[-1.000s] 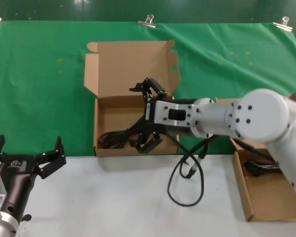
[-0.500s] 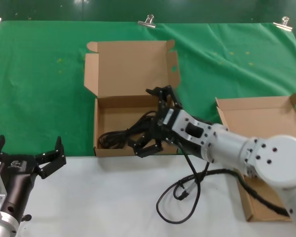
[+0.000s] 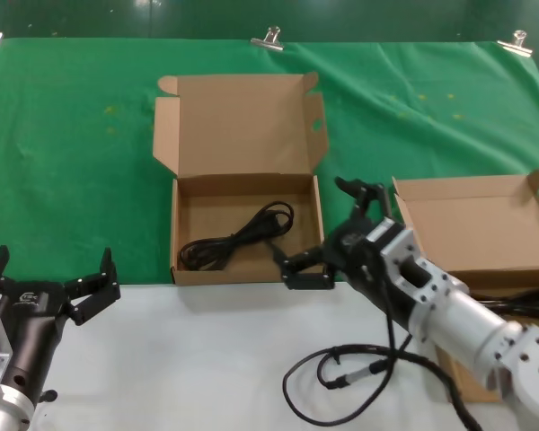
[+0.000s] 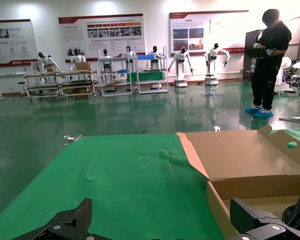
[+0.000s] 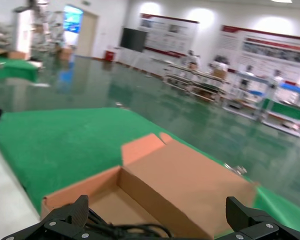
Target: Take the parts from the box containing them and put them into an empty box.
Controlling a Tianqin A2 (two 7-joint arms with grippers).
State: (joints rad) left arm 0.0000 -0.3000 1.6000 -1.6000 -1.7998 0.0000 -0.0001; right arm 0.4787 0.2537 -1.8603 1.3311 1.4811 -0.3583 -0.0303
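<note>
Now the right gripper (image 3: 328,235) hangs with its black fingers spread wide and nothing between them, just off the front right corner of the shallow brown corrugated cardboard box with the raised lid (image 3: 187,268), whose lid is propped back out of the way so the tray is open from above. Just beyond the fingertips, inside that tray, lies a thin black power cord bundled in loose loops (image 3: 235,239), flat on the box floor and touched by nothing. On the gripper's other side, close by, sits the second brown cardboard box (image 3: 472,224), its flap likewise folded back; a dark bundle of further cords (image 3: 525,303) shows in it behind the arm, so judging by this, the cord ahead is one already delivered or the last one waiting. A loose black cable (image 3: 341,386) trails from the arm across the white table edge (image 3: 189,359). Well apart, the left gripper (image 3: 48,285) waits parked with its fingers splayed over the green cloth (image 3: 72,135).
</note>
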